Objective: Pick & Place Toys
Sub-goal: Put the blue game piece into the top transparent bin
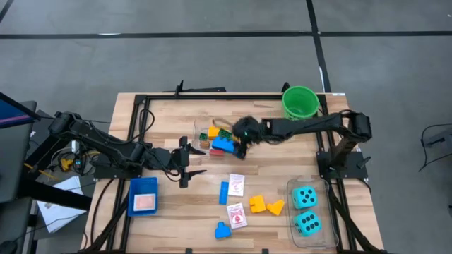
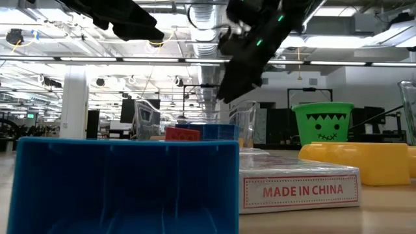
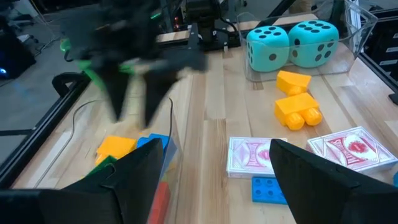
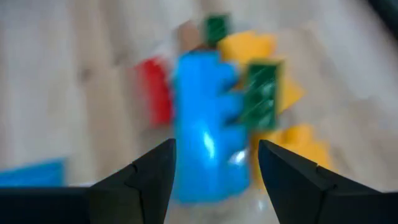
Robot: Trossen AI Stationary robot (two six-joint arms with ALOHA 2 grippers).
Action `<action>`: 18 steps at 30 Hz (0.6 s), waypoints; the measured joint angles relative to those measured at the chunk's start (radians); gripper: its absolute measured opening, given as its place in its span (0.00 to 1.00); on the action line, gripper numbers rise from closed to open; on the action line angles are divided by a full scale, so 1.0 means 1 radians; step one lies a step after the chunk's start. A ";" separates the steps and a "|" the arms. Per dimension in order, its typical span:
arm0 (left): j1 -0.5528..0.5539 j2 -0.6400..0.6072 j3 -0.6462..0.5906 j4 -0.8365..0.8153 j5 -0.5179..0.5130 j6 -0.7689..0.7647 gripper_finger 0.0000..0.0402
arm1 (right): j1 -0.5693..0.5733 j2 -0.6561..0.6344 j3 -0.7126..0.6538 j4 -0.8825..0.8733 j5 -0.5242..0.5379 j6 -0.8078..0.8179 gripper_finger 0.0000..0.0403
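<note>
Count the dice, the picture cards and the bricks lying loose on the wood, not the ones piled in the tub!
Dice: 2
Picture cards: 2
Blue bricks: 2
Orange bricks: 2
Total: 8

A green bucket (image 1: 300, 102) stands at the table's (image 1: 162, 113) far edge, a blue tray (image 1: 144, 195) near its front.
</note>
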 joint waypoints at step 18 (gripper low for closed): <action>0.000 0.000 0.000 0.040 0.000 -0.023 0.72 | 0.581 -0.169 0.000 -0.755 0.542 0.747 0.54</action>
